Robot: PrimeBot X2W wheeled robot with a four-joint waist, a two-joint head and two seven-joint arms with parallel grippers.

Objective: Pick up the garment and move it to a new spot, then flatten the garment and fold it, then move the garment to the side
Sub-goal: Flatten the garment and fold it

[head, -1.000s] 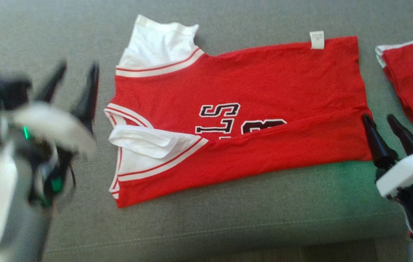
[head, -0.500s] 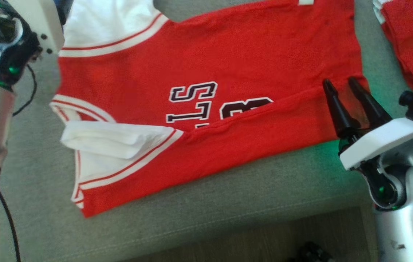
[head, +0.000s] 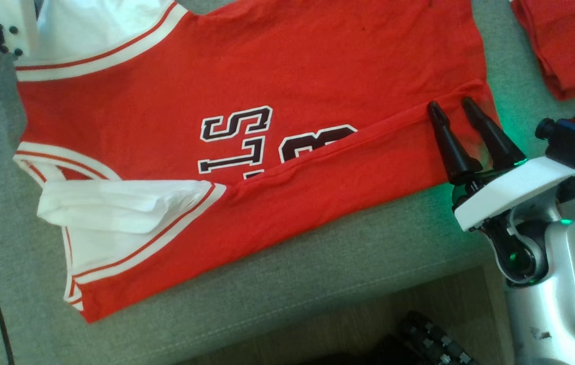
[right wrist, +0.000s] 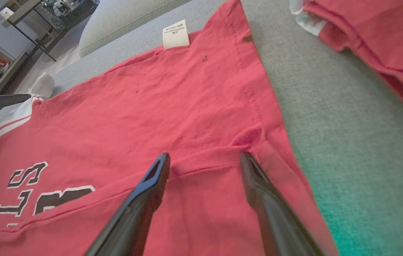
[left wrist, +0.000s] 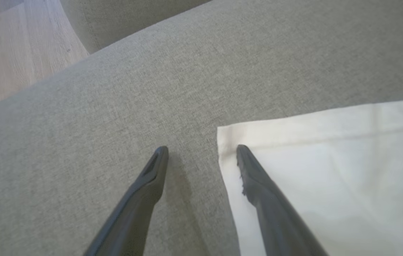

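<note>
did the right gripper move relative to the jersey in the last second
Yes. Against the jersey, not the shifting camera, the right gripper has moved leftward: from straddling the hem edge to fully over the red fabric at the fold line.

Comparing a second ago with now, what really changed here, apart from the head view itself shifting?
The left gripper went forward from beside the jersey to the corner of its far white sleeve. It is open, with one finger over the cloth. The right gripper edged left onto the folded flap, also open. Nothing was grasped. The jersey kept its fold and its place.
</note>
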